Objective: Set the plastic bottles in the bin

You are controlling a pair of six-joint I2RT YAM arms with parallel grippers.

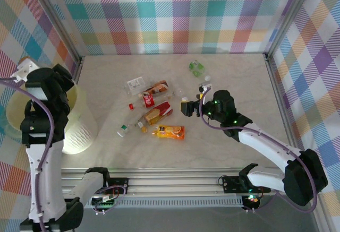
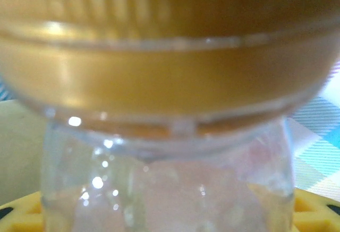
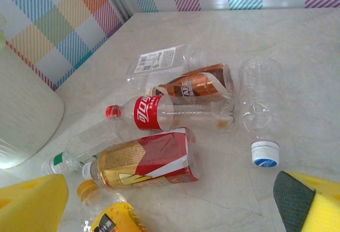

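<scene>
Holding a clear bottle point(image 2: 170, 189) in my left gripper point(image 1: 26, 71), jaws narrowed on it, over the bin point(image 1: 79, 134); right gripper point(image 3: 170, 211) wide, empty above the other bottles point(image 3: 159, 110). I fear a release near the rim bounces it out.

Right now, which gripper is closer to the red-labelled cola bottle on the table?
Right. The right gripper hovers open just right of the red-labelled cola bottle; the left gripper is far off to its left, above the bin, holding a gold-capped bottle.

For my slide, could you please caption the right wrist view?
Open right hand above crushed plastic bottles; bin at left.
</scene>
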